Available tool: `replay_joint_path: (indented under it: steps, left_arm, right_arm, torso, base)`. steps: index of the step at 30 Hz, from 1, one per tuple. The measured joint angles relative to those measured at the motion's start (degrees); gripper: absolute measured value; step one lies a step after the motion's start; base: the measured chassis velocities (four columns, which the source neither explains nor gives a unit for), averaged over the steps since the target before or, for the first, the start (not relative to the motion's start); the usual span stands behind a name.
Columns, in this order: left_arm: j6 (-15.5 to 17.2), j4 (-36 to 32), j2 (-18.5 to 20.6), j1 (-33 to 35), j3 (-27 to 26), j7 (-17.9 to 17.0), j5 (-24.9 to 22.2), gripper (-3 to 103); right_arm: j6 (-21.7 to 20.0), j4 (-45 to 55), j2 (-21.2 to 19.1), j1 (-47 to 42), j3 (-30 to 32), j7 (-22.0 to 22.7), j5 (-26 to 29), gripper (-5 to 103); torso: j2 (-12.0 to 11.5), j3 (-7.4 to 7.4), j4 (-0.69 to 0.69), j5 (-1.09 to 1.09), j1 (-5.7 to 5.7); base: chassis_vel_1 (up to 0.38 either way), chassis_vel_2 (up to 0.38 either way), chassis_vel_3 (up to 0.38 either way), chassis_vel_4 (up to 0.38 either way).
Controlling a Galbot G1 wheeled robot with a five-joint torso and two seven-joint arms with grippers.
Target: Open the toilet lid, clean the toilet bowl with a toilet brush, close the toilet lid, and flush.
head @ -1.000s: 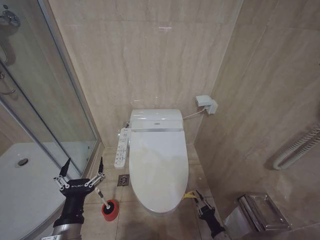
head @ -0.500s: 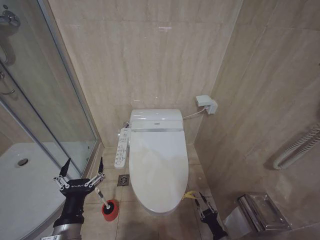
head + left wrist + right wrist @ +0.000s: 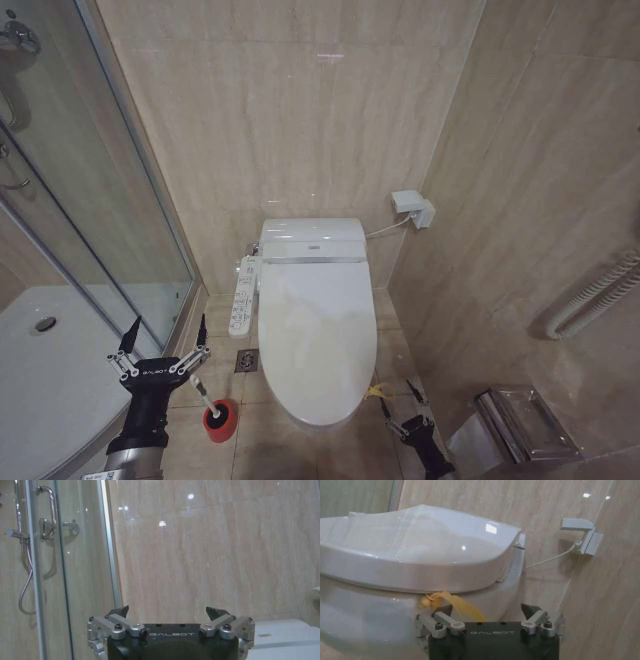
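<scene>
Your two grippers both carried the word GALBOT in white on their black bodies, readable in each wrist view. No other writing could be read; the control panel (image 3: 242, 296) beside the seat bore small marks too fine to make out.

The room was a narrow bathroom with beige stone-look wall tiles and a matching tiled floor, a floor drain (image 3: 247, 360) just left of the toilet, a glass shower screen (image 3: 95, 190) and white shower tray (image 3: 50, 390) at the left, and a wall socket (image 3: 413, 207) with a cable at the right.

The toilet lid (image 3: 318, 335) lay shut and flat, its long axis running from the tank at the wall toward you, rounded end nearest. In the right wrist view the toilet bowl (image 3: 375, 618) showed below the lid, with a yellow strap (image 3: 451, 602) hanging at the rim.

The toilet brush (image 3: 203, 394) stood in its red cup (image 3: 221, 421) on the floor left of the toilet, handle tilted up and to the left.

Your left gripper (image 3: 162, 336) hung above the brush, jaws spread wide and empty. Your right gripper (image 3: 400, 399) was low beside the front right of the toilet, jaws apart, gripping nothing.
</scene>
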Motion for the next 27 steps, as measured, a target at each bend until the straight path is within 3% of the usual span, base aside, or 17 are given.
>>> replay_joint_path:
  steps: [10, 11, 18, 19, 26, 27]
  left_arm:
    - [0.0, 0.0, 0.0, 0.0, 0.0, 0.0, 0.0, 100]
    - [0.0, 0.0, 0.0, 0.0, 0.0, 0.0, 0.0, 100]
    - [0.0, 0.0, 0.0, 0.0, 0.0, 0.0, 0.0, 100]
    - [0.0, 0.0, 0.0, 0.0, 0.0, 0.0, 0.0, 100]
    - [0.0, 0.0, 0.0, 0.0, 0.0, 0.0, 0.0, 100]
    - [0.0, 0.0, 0.0, 0.0, 0.0, 0.0, 0.0, 100]
  right_arm:
    - [1.7, -1.3, 0.3, 0.8, -0.1, -1.4, -1.7, 88]
    - [1.8, -1.5, 0.3, 0.9, -0.1, -1.5, -1.9, 60]
    - [1.9, -1.8, 0.3, 1.3, -0.3, -1.5, -2.1, 60]
    - [1.9, -2.0, 0.3, 1.4, -0.3, -1.5, -2.1, 33]
    - [2.2, -2.8, 0.3, 1.8, -0.2, -1.3, -2.1, 33]
    - [2.5, -3.0, 0.3, 1.9, -0.2, -1.0, -2.0, 7]
  torso:
    - [0.0, 0.0, 0.0, 0.0, 0.0]
    - [0.0, 0.0, 0.0, 0.0, 0.0]
    - [0.0, 0.0, 0.0, 0.0, 0.0]
    - [0.0, 0.0, 0.0, 0.0, 0.0]
    - [0.0, 0.0, 0.0, 0.0, 0.0]
    - [0.0, 0.0, 0.0, 0.01, 0.0]
  base:
    - [0.0, 0.0, 0.0, 0.0]
    - [0.0, 0.0, 0.0, 0.0]
    - [0.0, 0.0, 0.0, 0.0]
    - [0.0, 0.0, 0.0, 0.0]
    - [0.0, 0.0, 0.0, 0.0]
    - [0.0, 0.0, 0.0, 0.0]
